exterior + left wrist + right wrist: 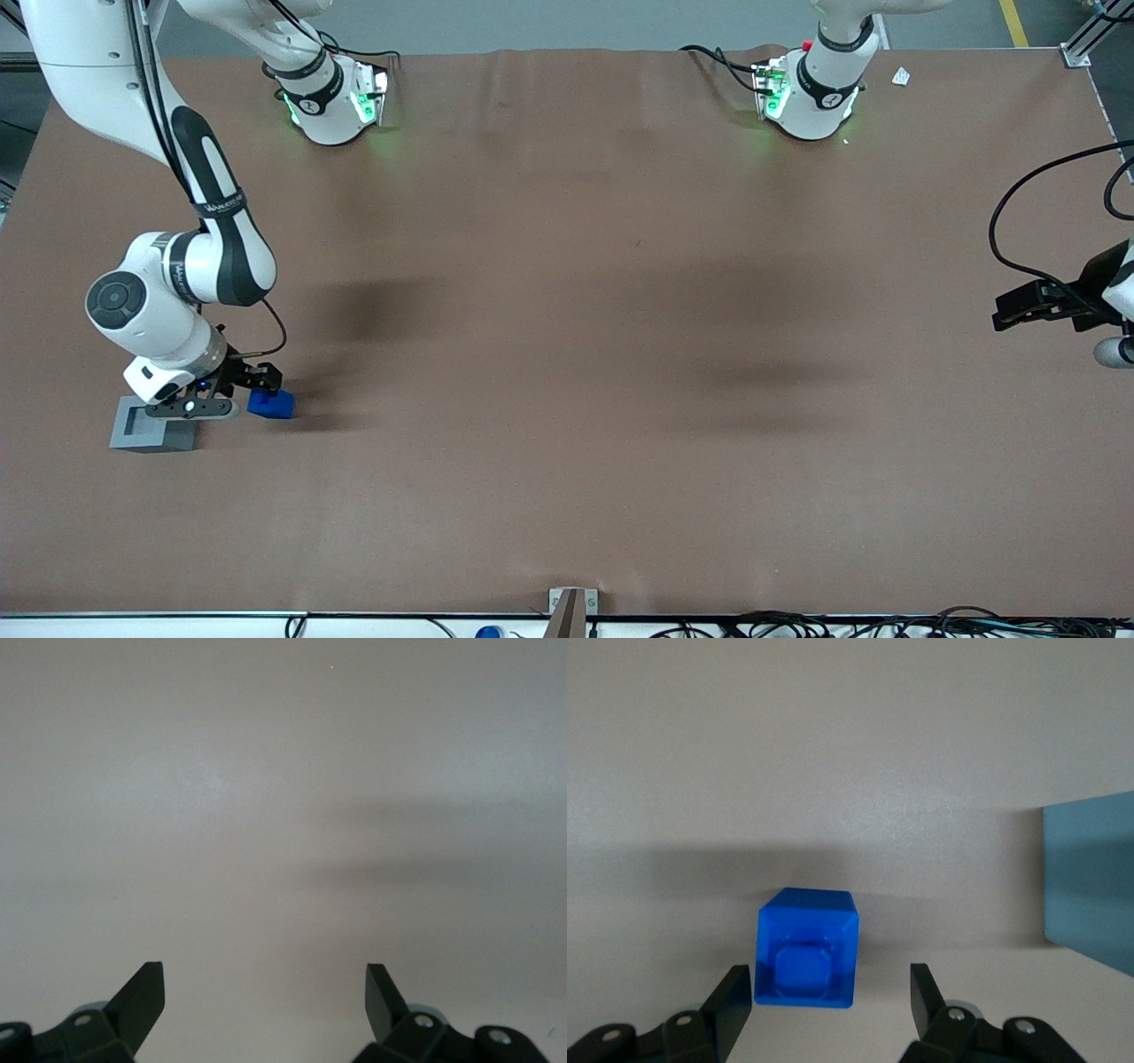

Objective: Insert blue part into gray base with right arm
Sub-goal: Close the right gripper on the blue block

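Note:
The blue part (pixel 272 405) sits on the brown table toward the working arm's end, beside the gray base (pixel 152 425). In the right wrist view the blue part (pixel 806 948) lies just ahead of the open fingers, nearer one fingertip (pixel 735 999) than the other, not gripped. An edge of the gray base (pixel 1090 881) shows beside it. My right gripper (pixel 831 999) is open and empty, low over the table. In the front view the gripper (pixel 232 396) hangs between the gray base and the blue part, partly covering the base's rim.
The brown table (pixel 567 354) stretches wide toward the parked arm's end. The two arm bases (pixel 337 97) stand at the table's edge farthest from the front camera. A small bracket (pixel 571 607) and cables lie along the nearest edge.

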### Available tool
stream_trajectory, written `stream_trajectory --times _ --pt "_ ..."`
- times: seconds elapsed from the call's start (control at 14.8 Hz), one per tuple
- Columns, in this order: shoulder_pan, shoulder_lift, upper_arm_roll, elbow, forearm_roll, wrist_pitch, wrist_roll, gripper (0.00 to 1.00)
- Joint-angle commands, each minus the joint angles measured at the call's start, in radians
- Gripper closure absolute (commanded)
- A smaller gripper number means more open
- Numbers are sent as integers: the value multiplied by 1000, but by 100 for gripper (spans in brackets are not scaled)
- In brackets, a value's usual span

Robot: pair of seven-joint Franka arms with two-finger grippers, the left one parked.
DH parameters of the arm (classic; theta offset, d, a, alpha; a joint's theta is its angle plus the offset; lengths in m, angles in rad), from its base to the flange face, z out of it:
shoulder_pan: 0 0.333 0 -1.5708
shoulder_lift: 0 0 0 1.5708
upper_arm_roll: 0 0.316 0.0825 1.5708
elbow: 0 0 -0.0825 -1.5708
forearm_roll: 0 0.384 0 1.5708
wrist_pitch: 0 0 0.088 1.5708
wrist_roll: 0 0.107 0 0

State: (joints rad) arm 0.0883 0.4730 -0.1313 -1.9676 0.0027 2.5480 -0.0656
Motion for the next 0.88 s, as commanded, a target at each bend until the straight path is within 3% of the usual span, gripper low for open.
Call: stream_trajectory --times 0.0,0.27,0.54,0.68,0.81 --pt "-28 24 33 29 28 0 3 21" --pt "-36 47 52 47 54 -3 3 25" --pt "-39 62 52 49 54 -2 1 36" --pt "-39 64 53 49 54 -2 1 52" --pt "-39 65 56 49 54 -2 -2 78"
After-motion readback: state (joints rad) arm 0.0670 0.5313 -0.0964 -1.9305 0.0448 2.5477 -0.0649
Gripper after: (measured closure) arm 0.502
